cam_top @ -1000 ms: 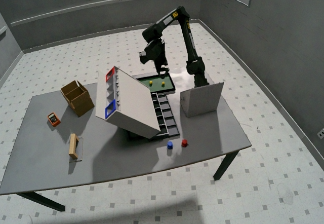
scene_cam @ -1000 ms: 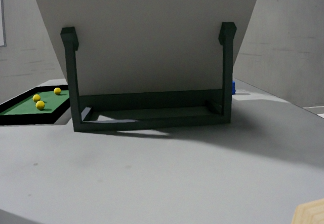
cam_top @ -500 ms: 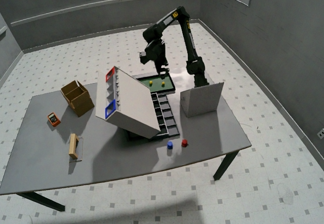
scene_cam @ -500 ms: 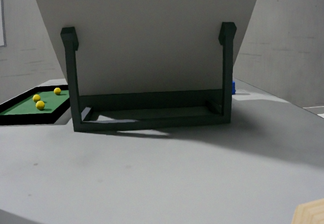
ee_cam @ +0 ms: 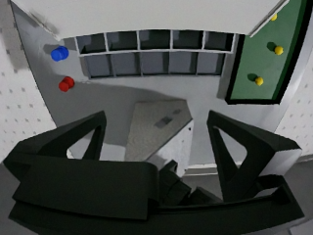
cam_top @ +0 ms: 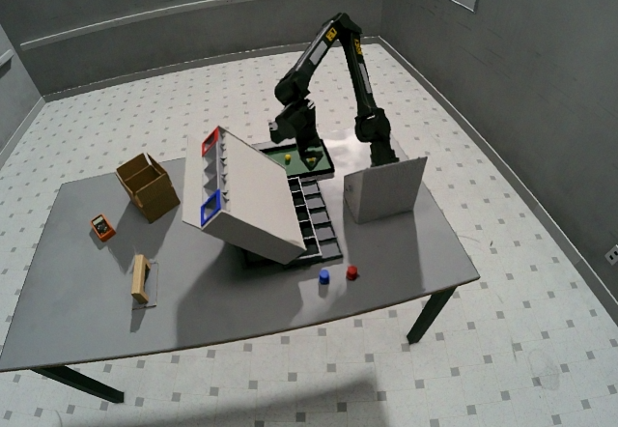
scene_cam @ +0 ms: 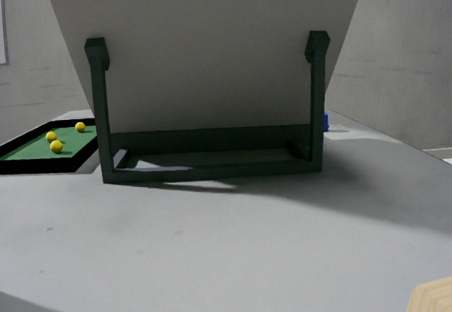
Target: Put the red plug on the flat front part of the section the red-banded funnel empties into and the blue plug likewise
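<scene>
My gripper (cam_top: 310,155) (ee_cam: 156,116) is open and empty, high above the table near the marble tray (cam_top: 327,156) (ee_cam: 249,59). Yellow marbles (cam_top: 287,157) (scene_cam: 56,146) (ee_cam: 279,50) lie in that tray; three show in the wrist view. The blue plug (cam_top: 323,276) (ee_cam: 60,54) and red plug (cam_top: 351,272) (ee_cam: 67,83) stand on the table beside the device. The red-banded funnel (cam_top: 210,135) is at the far end of the top row, the blue-banded funnel (cam_top: 217,201) at the near end. The cover (cam_top: 259,183) (ee_cam: 147,15) hides the pipes. The sections' flat front parts (cam_top: 325,232) (ee_cam: 155,64) bear no plug.
A grey angled panel (cam_top: 384,190) (ee_cam: 158,122) stands near the arm's base. An open cardboard box (cam_top: 154,195), an orange meter (cam_top: 102,227) and a wooden block piece (cam_top: 138,280) are behind the device. Dark posts (scene_cam: 98,100) support the sloping board.
</scene>
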Controlling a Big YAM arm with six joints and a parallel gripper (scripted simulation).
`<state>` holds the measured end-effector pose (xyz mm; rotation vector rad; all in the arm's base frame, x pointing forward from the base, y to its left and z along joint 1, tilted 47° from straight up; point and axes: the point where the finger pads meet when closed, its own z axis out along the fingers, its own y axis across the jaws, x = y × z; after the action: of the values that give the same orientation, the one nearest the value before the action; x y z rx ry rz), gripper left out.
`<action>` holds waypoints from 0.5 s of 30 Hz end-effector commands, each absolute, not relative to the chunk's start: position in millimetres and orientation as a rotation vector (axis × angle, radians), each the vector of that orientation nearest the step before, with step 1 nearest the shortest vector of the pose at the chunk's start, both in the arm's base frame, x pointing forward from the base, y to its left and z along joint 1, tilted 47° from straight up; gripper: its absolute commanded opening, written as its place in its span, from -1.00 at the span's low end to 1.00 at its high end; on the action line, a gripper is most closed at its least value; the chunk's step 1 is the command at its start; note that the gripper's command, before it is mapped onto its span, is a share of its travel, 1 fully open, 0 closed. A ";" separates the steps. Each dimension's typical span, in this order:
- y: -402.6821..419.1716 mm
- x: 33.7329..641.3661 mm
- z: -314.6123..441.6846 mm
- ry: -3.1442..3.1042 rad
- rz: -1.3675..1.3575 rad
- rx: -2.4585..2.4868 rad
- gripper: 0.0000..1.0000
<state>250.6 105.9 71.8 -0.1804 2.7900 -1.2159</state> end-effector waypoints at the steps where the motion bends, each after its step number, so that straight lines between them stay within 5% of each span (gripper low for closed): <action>1: 128.2 264.8 78.2 2.773 -1.139 -0.216 1.00; 15: 131.6 268.3 82.8 2.757 -1.124 -0.219 1.00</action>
<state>251.9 106.5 71.5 -0.2057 2.7881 -1.2149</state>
